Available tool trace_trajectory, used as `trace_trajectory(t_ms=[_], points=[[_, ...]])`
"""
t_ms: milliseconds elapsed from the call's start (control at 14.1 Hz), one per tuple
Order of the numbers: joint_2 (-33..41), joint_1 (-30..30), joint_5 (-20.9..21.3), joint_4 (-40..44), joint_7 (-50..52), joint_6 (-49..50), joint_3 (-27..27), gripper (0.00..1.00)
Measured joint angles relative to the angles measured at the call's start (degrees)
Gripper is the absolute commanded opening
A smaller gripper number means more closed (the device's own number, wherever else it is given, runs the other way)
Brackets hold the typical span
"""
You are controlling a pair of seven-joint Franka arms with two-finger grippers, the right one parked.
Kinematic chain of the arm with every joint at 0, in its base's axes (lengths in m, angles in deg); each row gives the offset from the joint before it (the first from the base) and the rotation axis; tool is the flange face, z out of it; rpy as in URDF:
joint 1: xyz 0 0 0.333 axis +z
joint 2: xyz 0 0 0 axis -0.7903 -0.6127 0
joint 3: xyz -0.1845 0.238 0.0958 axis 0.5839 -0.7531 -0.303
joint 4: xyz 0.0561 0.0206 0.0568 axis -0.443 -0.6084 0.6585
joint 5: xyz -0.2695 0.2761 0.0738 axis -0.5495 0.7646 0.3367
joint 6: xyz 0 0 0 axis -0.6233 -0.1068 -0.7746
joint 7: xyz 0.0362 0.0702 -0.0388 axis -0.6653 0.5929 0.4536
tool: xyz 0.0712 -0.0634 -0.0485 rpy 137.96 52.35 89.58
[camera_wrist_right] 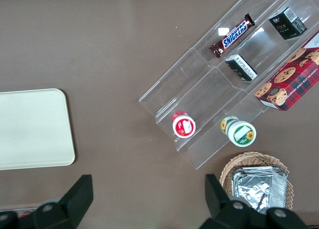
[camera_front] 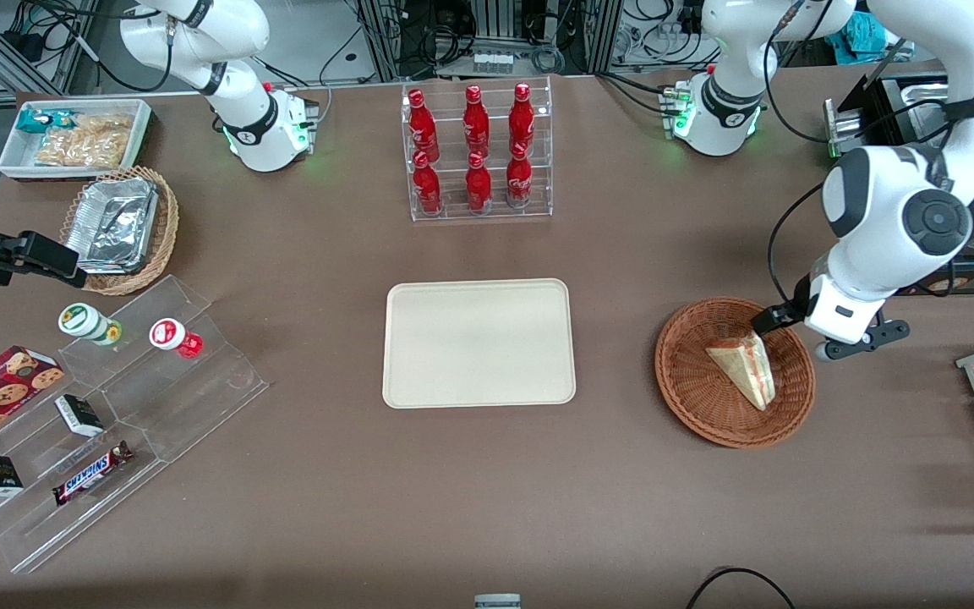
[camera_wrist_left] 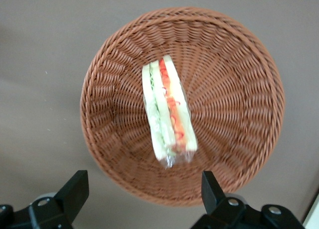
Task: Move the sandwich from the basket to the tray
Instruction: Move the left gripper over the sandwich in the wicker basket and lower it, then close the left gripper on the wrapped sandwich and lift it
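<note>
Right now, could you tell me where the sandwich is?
The sandwich lies in the round brown basket, toward the working arm's end of the table from the tray; the open gripper hovers above it.

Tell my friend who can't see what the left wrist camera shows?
A triangle sandwich with red and green filling lies in a round brown wicker basket on a brown table. The open gripper hovers above it, touching nothing.

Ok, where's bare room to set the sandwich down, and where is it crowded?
The tray is bare all over. Bare tabletop lies between it and the basket, where the sandwich lies under the open gripper. Crowded: the bottle rack farther from the front camera than the tray, and the snack stand toward the parked arm's end.
</note>
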Motion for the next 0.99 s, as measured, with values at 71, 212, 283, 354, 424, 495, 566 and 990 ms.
trace_trajectory(t_ms=[71, 212, 283, 354, 424, 495, 566, 990], points=[[-0.7, 0.0, 0.0, -0.5, 4.5, -1.9, 0.1, 1.00], [-2.6, -0.2, 0.0, -0.5, 12.8, -5.3, 0.2, 1.00], [-3.7, -0.3, 0.0, -0.5, 15.7, -7.0, 0.3, 1.00], [-4.7, -0.6, 0.0, -0.5, 17.3, -8.3, 0.4, 1.00], [-5.7, -0.9, 0.0, -0.4, 18.5, -9.4, 0.4, 1.00], [-6.7, -1.1, 0.0, -0.4, 19.5, -10.2, 0.4, 1.00], [-7.8, -1.2, 0.0, -0.3, 20.1, -10.9, 0.4, 1.00], [-11.3, -1.4, 0.0, -0.1, 20.3, -11.9, 0.4, 0.11]])
